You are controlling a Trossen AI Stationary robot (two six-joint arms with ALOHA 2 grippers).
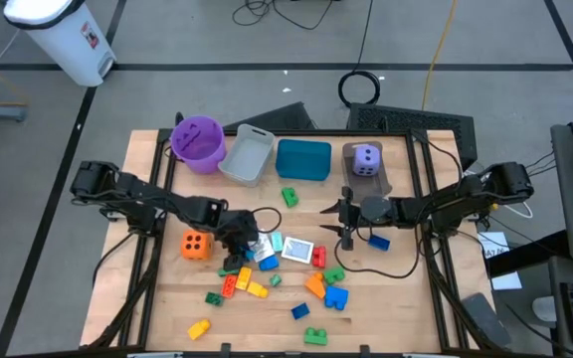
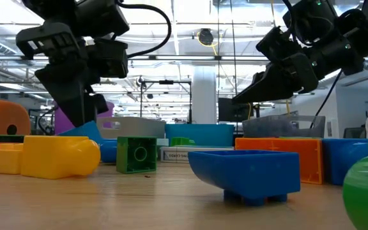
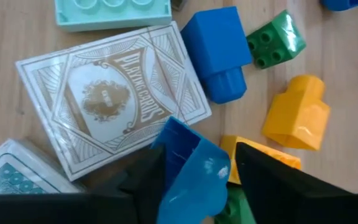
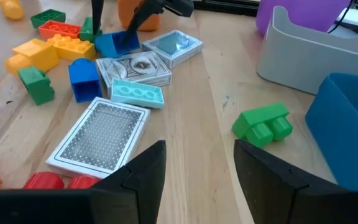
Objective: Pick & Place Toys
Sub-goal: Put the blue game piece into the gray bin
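My left gripper [image 3: 194, 180] reaches down into the pile of toys left of the table's middle [image 1: 242, 244] and is closing on a blue brick [image 3: 191, 168]. Beside the brick lie a white playing-card pack [image 3: 114, 99], another blue brick [image 3: 216, 53], yellow bricks [image 3: 297, 115] and a green one [image 3: 275, 40]. My right gripper [image 4: 197, 168] hovers open right of the middle [image 1: 344, 221], nothing between its fingers. A card pack [image 4: 101, 137] and a green brick [image 4: 263, 121] lie on the table ahead of it. An orange die [image 1: 195, 244] sits left of the pile. My left gripper has the blue brick between its two fingers, not yet pinched, one on each of two opposite sides [image 3: 166, 155]. The fingers slant down from the table's left side. The brick stands tilted between the fingers; whether its underside still rests on the table I cannot tell.
Along the far edge stand a purple bucket [image 1: 200, 142], a grey bin [image 1: 247, 154], a teal bin [image 1: 303, 159] and a brown bin holding a purple die [image 1: 366, 159]. More bricks lie scattered toward the near edge [image 1: 321, 288].
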